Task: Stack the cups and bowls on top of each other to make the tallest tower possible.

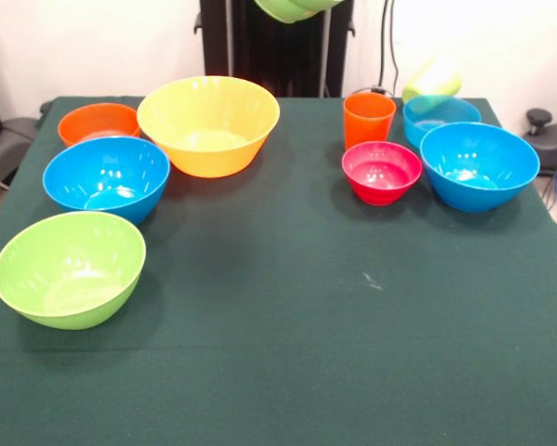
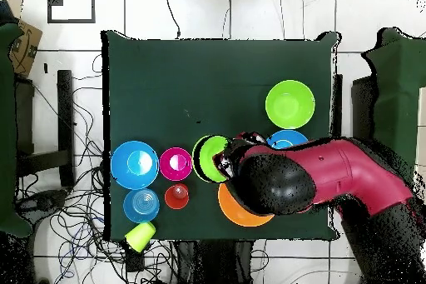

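Overhead view: I see the fingers (image 2: 218,161) carrying a small green bowl (image 2: 211,158); I cannot confirm their spread. Nearest receiver, the yellow bowl (image 1: 208,123), sits directly beneath.

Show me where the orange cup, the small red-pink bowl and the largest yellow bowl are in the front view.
orange cup (image 1: 368,121), front view, on its outer side wall.
small red-pink bowl (image 1: 381,173), front view, on its inside, near the middle.
largest yellow bowl (image 1: 208,139), front view, on the inside bottom.
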Tool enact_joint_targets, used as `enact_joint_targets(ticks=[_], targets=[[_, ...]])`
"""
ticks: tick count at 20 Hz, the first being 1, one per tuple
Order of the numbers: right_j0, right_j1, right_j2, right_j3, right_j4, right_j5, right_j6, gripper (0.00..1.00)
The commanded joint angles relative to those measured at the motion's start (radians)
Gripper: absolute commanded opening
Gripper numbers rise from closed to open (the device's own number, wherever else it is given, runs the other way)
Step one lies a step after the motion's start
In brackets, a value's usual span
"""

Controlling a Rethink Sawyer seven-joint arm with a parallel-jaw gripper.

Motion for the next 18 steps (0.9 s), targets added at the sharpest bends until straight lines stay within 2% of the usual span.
enact_joint_targets(ticks=[1,12,15,18], targets=[[0.009,-0.062,-0.022,0.006,-0.027,-0.003,-0.012,0.00],[0.064,0.016,-0.115,-0.028,-0.091,-0.037,0.018,0.00],[0.078,0.058,-0.135,-0.031,-0.099,-0.080,0.036,0.00],[0.081,0.108,-0.140,-0.020,-0.079,-0.157,0.057,0.00]])
